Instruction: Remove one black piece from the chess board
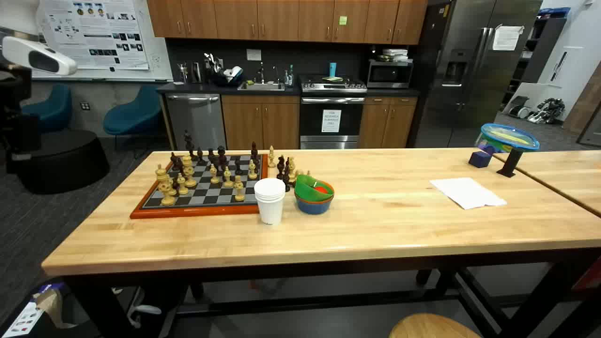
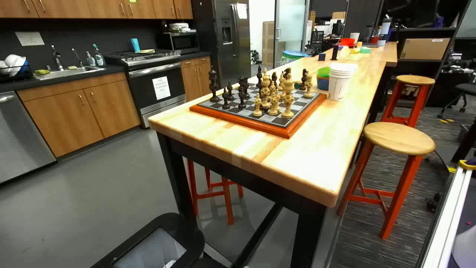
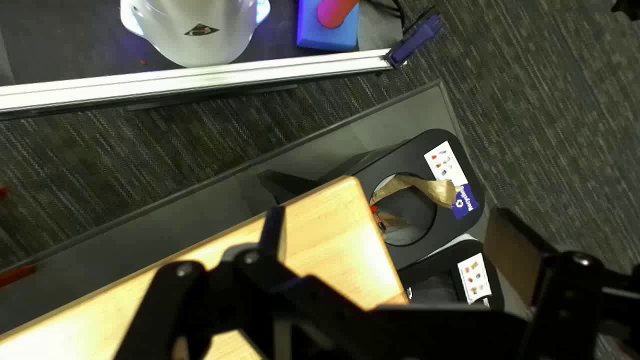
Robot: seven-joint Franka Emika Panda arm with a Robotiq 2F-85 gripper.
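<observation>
The black pieces point(image 2: 213, 85) are dark, brownish-black chessmen, slim and upright, with narrow waists and rounded bulges; their heights vary. Most stand on the chess board point(image 1: 202, 212), a flat square of grey and black squares within a wide reddish-brown border, sharing it with pale tan pieces point(image 2: 288, 97). A few more black ones stand on the surface point(image 1: 375, 227) just beside the board, with tan ones next to them.

By the board's edge stands an upright stack of white paper cups point(image 1: 270, 204), nested in one another. Near it sits a blue bowl point(image 1: 313, 207); an orange rim shows inside, and a green bowl point(image 1: 306, 187) rests in it at a tilt, beside a red patch too small to identify. Well apart from these are a white sheet of paper point(image 1: 468, 192) and a dark blue cube point(image 1: 480, 159).

In the wrist view, a black recycling bin point(image 3: 450, 229) has brown paper in its round opening, folded out over the lid; a second bin point(image 3: 450, 261) stands just beside it. The tool point(image 3: 392, 242) is open, its two fingers spread wide, well apart from the board.
</observation>
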